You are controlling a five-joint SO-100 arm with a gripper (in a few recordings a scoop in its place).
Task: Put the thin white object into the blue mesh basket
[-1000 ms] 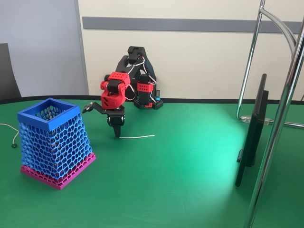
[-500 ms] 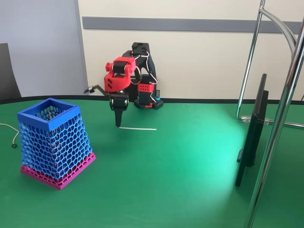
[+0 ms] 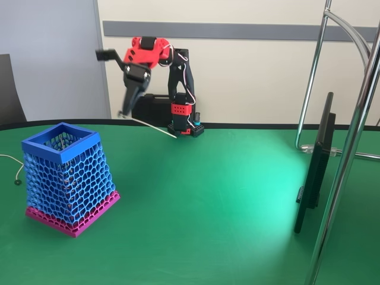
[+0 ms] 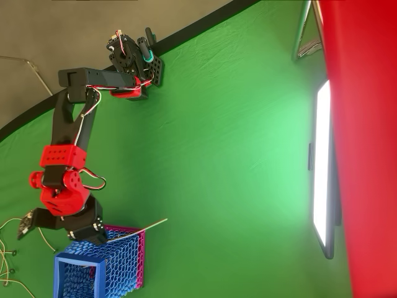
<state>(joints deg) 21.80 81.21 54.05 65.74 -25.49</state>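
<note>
My gripper is raised well above the green table and shut on one end of the thin white object. The strand slants down to the right from the fingertips, clear of the table. The blue mesh basket stands upright at the front left, with its square blue rim open on top and a magenta band at its base. In the fixed view the gripper hangs above and to the right of the rim. From overhead, the gripper sits at the basket's edge and the strand sticks out sideways past the mesh wall.
A dark flat monitor and a chrome tube stand occupy the right side. The arm's base is at the table's far edge. A whitish cable lies left of the basket. Open green table spreads across the middle.
The gripper lifted from the table with the strand in it and swung up and left toward the basket. The strand now hangs tilted in the air.
</note>
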